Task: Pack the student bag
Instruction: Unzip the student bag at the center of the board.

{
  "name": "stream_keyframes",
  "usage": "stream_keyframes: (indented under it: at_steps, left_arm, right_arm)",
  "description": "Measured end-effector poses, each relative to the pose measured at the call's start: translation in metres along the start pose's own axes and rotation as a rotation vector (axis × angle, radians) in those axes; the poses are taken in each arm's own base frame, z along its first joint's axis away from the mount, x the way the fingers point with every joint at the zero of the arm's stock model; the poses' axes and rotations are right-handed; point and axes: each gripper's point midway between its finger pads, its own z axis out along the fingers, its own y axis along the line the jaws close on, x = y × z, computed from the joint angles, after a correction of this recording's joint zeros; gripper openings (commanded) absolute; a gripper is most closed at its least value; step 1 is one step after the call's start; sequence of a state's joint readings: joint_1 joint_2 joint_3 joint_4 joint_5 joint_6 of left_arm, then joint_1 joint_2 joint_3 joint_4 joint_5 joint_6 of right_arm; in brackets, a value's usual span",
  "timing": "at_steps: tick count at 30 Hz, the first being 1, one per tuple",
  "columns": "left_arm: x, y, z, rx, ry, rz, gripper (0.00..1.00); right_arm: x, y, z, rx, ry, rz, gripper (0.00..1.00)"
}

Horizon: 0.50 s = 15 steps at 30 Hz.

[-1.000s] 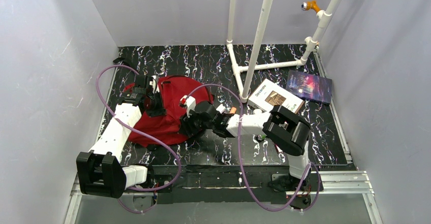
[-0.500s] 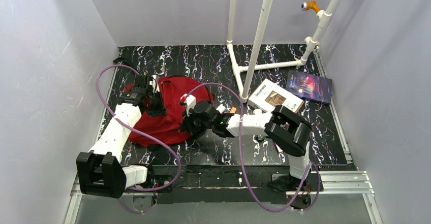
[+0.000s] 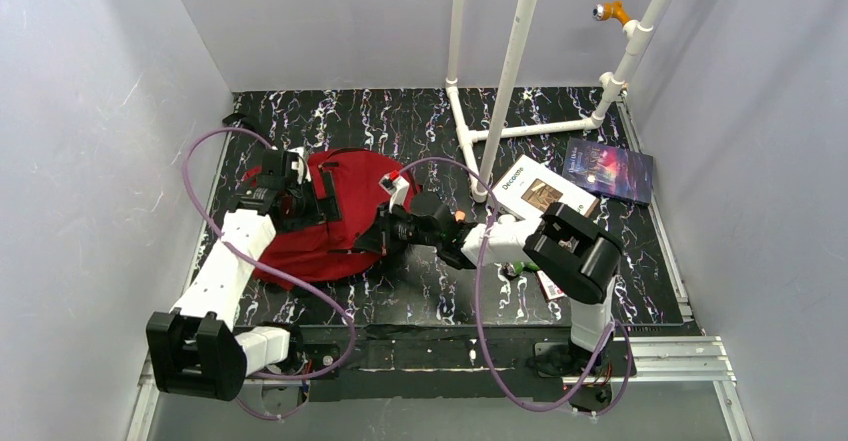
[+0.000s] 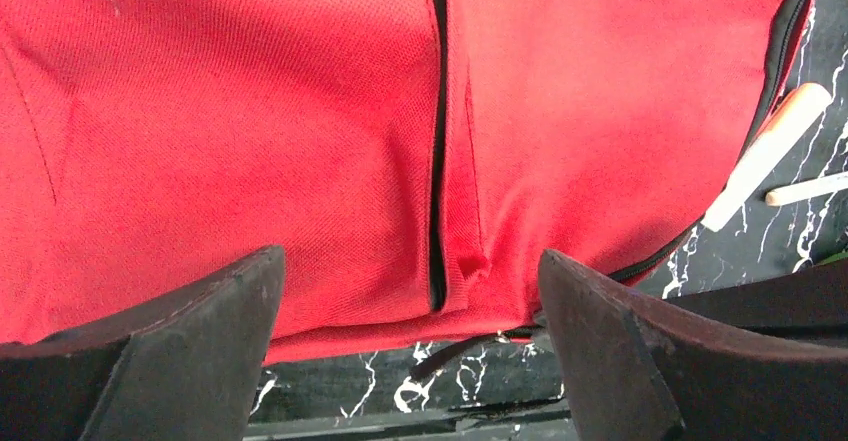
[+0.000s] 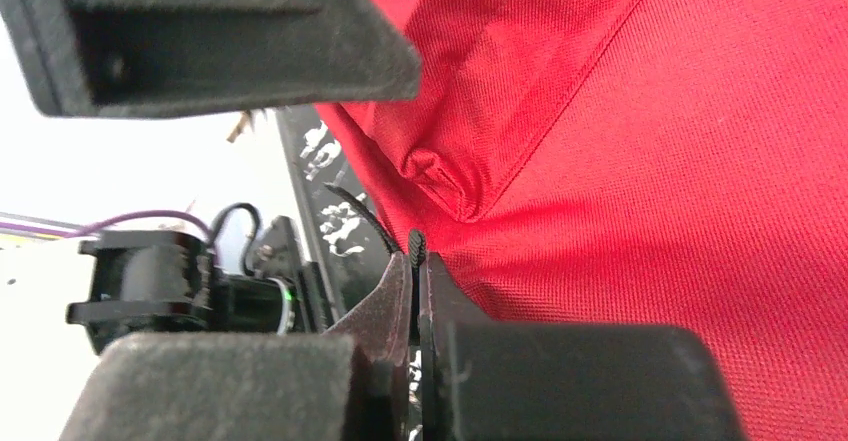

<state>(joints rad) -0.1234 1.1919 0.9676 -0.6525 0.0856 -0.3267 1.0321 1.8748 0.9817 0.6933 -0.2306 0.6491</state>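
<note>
The student bag (image 3: 345, 183), red with black trim, lies flat at the left of the dark marbled table (image 3: 420, 126). My left gripper (image 3: 312, 207) hovers over it, open wide with nothing between its fingers. In the left wrist view the gripper (image 4: 410, 256) frames the bag's red cloth (image 4: 250, 111), a black zipper line (image 4: 437, 161) and a loose black cord (image 4: 470, 349) at the bag's edge. My right gripper (image 3: 378, 237) is at the bag's right edge. In the right wrist view it (image 5: 417, 261) is shut on a black cord (image 5: 417, 244) next to the red fabric (image 5: 650, 161).
A white book (image 3: 540, 191) and a dark blue book (image 3: 608, 171) lie at the right. A white pipe frame (image 3: 510, 71) stands at the back middle. An orange-and-white pen (image 4: 765, 156) lies on the table by the bag. Grey walls enclose the table.
My left gripper has opened above the bag. My right gripper has closed on the black cord and shifted right and back along the bag's edge.
</note>
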Motion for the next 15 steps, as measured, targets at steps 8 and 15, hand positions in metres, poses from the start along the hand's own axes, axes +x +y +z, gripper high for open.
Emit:
stream_keyframes:
  at_steps: [8, 15]
  left_arm:
    - [0.022, -0.034, -0.035, 0.076, -0.042, 0.066, 0.58]
    - [0.054, -0.032, -0.032, 0.101, -0.038, -0.208, 0.66]
  right_arm:
    - [0.003, 0.004, -0.002, -0.089, -0.025, 0.17, 0.01]
    - [-0.002, 0.009, -0.003, -0.11, -0.047, 0.18, 0.01]
